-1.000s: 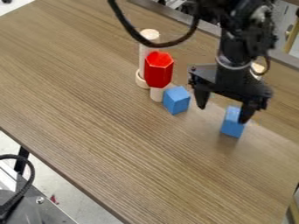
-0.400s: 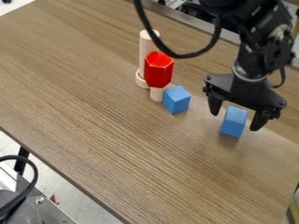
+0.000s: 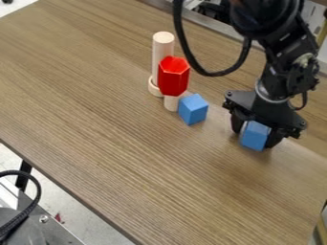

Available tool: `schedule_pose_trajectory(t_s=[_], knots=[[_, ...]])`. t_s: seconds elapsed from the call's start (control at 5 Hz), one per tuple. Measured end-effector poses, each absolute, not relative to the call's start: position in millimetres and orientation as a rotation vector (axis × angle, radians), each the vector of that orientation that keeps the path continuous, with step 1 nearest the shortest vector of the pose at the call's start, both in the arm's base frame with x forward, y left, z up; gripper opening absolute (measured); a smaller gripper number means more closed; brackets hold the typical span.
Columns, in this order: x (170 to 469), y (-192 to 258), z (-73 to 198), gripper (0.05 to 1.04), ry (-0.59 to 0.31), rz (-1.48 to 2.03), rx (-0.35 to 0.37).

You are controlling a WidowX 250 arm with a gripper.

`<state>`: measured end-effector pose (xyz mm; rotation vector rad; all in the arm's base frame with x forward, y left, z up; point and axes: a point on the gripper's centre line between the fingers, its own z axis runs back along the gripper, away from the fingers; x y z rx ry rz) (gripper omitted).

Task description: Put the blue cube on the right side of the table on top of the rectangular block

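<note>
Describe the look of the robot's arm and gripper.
The arm is black, with rounded joint housings, a pale metallic ring near the wrist and a thick black cable looping beside it. The gripper is black too: a wide, angular body with small round fasteners and two short, dark fingers.

The brown table [image 3: 127,158] carries two blue blocks [image 3: 193,109] and pale cylinders [image 3: 163,51].

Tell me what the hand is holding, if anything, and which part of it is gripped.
The hand holds the blue cube on the right, gripped by two opposite sides, one finger against each.
</note>
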<state>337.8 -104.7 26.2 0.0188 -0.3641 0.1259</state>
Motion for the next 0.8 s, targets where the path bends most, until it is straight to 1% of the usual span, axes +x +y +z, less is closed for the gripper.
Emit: schedule_pose_trajectory(t_s=[0.2, 0.4, 0.6, 0.8], knots=[[336.4, -103.2, 25.8, 0.591, -0.349, 0.142, 0.012], [333.9, -107.2, 43.6, 0.591, -0.331, 0.133, -0.018], [348.1, -110.0, 72.3, 0.591, -0.364, 0.132, -0.059], [372.4, -107.1, 97.0, 0.591, -0.401, 0.124, -0.077]])
